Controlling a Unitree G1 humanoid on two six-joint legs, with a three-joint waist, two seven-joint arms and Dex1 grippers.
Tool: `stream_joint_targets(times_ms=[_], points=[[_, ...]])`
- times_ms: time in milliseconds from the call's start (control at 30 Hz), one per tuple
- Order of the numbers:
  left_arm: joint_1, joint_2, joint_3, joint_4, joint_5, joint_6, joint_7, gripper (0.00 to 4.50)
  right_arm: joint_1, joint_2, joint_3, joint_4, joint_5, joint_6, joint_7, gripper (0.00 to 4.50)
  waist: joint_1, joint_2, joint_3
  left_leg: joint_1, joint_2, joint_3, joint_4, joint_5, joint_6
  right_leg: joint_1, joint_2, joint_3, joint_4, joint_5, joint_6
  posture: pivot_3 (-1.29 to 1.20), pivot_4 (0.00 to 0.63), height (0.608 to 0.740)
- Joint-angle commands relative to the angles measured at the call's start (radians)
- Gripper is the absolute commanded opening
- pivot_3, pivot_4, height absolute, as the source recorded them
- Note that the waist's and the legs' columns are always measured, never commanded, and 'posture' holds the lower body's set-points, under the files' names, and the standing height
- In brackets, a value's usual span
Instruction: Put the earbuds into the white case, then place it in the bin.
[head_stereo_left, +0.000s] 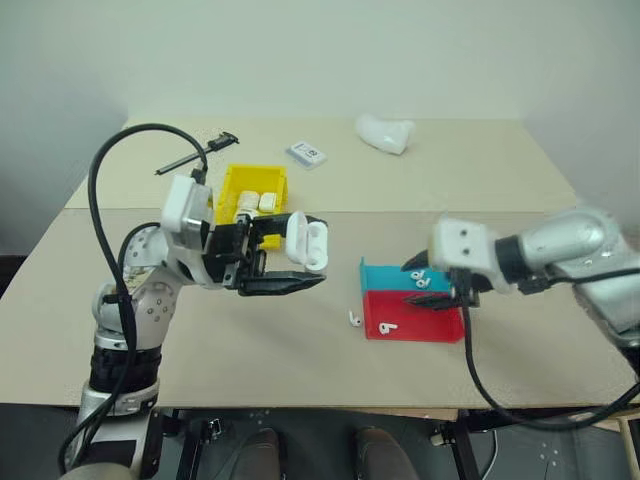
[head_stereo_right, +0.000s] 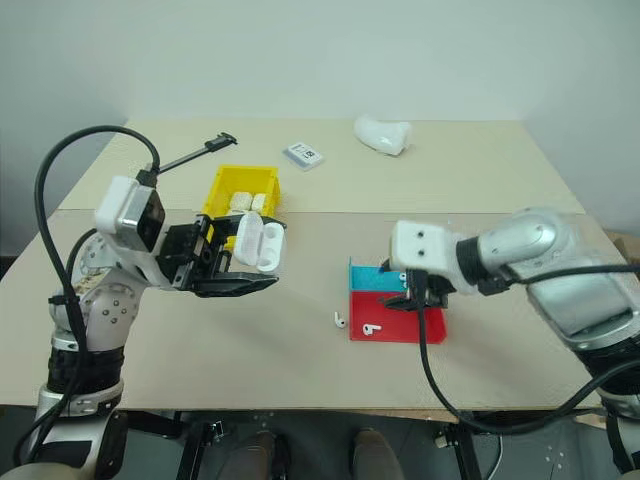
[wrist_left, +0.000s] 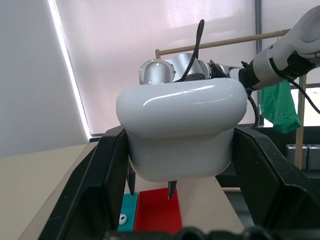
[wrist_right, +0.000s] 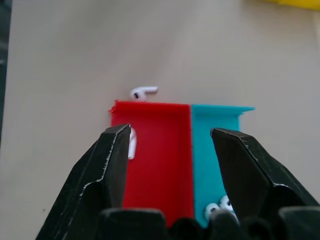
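Both arms are silver-grey metal with rounded joint housings and white wrist blocks; the right block shows two dark dots. Thick black cables loop from each wrist. The left gripper (head_stereo_left: 285, 262) and right gripper (head_stereo_left: 432, 283) carry black fingers.

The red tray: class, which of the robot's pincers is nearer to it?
The right. The right pincer hangs directly above the red tray, its fingers apart. The left pincer is well off to the tray's left, shut on the white case.

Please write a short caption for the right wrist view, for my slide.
Open right claw above the red tray and teal tray, one earbud on the table beside them.
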Motion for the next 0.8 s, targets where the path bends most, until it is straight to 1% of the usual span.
stream_joint_targets(times_ms=[33,267,433,533,600,800], points=[[0.019,0.020,0.023,-0.058,-0.023,-0.016,0.027,2.83,-0.004,0.038,0.068,0.014,-0.112,-0.053,0.002,3.26,-0.002,0.000,0.000,0.001,0.000,0.000,0.000,0.000,0.000,0.000,0.000,0.000,0.000,0.000,0.000,0.00,0.150,0.740],[0.052,0.032,0.019,-0.093,-0.030,-0.012,0.065,2.83,-0.060,0.147,0.199,0.078,-0.256,0.039,0.007,3.26,0.000,0.000,0.000,0.001,0.000,0.001,0.000,0.000,0.000,0.000,0.000,0.001,0.001,0.000,0.000,0.00,0.150,0.740],[0.054,0.033,0.010,-0.098,-0.031,-0.010,0.076,2.83,-0.076,0.188,0.241,0.075,-0.309,0.126,0.019,3.26,0.001,0.000,0.000,0.001,0.000,0.001,0.000,0.000,0.000,0.000,0.000,0.000,0.000,0.000,0.000,0.00,0.150,0.740],[0.054,0.031,0.006,-0.098,-0.031,-0.011,0.079,2.83,-0.083,0.198,0.250,0.080,-0.331,0.148,0.025,2.67,0.001,0.000,0.000,0.001,0.000,0.001,0.000,0.000,0.000,0.000,0.000,0.000,0.000,0.000,0.000,0.00,0.150,0.740],[0.056,0.030,0.004,-0.101,-0.032,-0.010,0.082,2.83,-0.082,0.200,0.248,0.080,-0.338,0.148,0.030,1.98,0.001,0.000,0.000,0.001,0.000,0.002,0.000,0.000,0.000,0.000,0.000,0.000,0.000,0.000,0.000,0.00,0.150,0.740],[0.065,0.033,0.005,-0.112,-0.041,-0.006,0.091,2.83,-0.076,0.213,0.250,0.084,-0.353,0.141,0.044,1.98,0.000,0.000,0.000,0.001,0.000,0.002,0.000,0.000,0.000,0.000,0.000,0.000,0.000,0.000,0.000,0.00,0.150,0.740]])
